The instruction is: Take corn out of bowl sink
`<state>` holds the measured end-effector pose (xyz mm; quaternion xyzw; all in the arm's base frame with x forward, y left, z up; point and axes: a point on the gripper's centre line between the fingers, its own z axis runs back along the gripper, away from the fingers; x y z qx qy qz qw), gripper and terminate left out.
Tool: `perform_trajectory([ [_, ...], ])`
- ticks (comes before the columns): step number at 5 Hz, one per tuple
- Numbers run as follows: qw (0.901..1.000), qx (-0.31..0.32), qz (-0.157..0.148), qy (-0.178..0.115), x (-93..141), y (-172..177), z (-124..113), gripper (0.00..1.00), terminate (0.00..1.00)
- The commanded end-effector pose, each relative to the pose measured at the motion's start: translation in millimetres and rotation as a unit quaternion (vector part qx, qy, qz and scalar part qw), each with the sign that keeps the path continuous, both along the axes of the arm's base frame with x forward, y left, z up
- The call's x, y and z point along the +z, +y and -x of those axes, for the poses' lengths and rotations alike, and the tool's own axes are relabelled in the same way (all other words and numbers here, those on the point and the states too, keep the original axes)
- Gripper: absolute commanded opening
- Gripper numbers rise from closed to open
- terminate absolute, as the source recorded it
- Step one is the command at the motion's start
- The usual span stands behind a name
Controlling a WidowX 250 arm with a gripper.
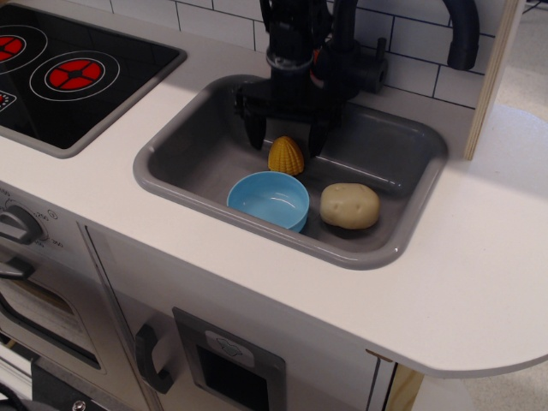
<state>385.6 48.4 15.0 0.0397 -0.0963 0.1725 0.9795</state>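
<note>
observation.image: one corn (286,156) on sink (402,248) floor, one bowl (270,200), end effector (286,139) spread wide

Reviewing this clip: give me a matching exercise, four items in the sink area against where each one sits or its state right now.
Items:
1. ridged yellow-orange toy corn cob
2. round light blue plastic bowl
3. smooth beige potato
4. black gripper

States:
A. front right of the dark grey plastic sink
B. open, fingers on either side of the corn
C. empty, near the sink's front wall
D. on the sink floor behind the bowl

Pairs: 1-D, 2-C, 3-A, 4-B
</note>
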Motion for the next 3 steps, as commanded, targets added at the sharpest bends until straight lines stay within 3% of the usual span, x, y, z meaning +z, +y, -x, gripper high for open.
perform_trajectory([
  [1,0.9976,-0.025,0.035,-0.053,70.4,12.9,-7.9,1.00,0.00],
  [2,0.9976,-0.025,0.035,-0.053,70.4,12.9,-7.9,1.00,0.00],
  [3,0.9976,-0.025,0.035,-0.053,70.4,12.9,-7.9,1.00,1.00],
])
